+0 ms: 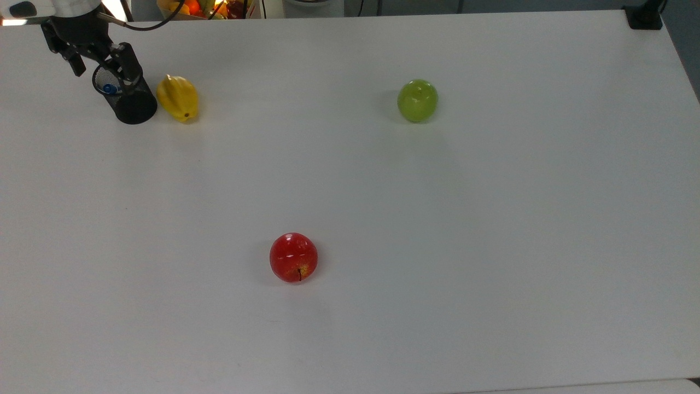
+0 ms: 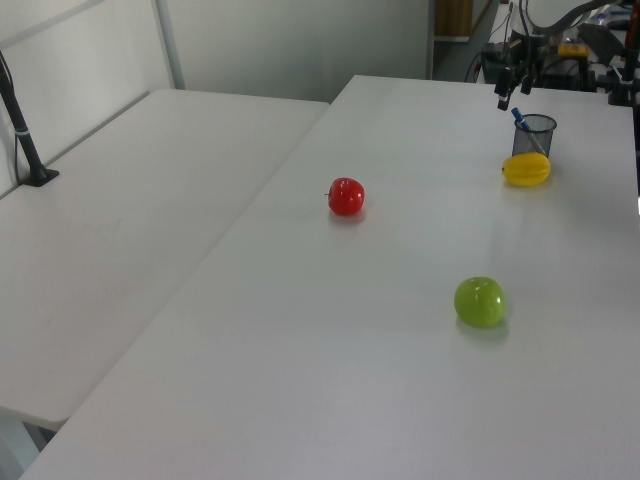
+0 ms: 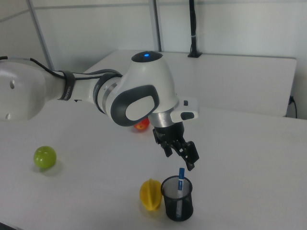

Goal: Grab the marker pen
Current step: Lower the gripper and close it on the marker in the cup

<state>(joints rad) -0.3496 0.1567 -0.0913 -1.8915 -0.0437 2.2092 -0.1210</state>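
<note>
Gripper (image 3: 181, 154) of mine hangs with fingers apart just above the black mesh pen cup (image 3: 177, 199) holding the blue-capped white marker pen (image 3: 181, 178), yellow starfruit (image 3: 150, 194) beside it.

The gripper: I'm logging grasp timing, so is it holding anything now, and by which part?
Nothing is held. The gripper hangs open above the mesh cup, and the marker pen stands in the cup untouched.

The marker pen (image 3: 181, 174) is mostly visible inside the mesh cup (image 3: 178, 205).
</note>
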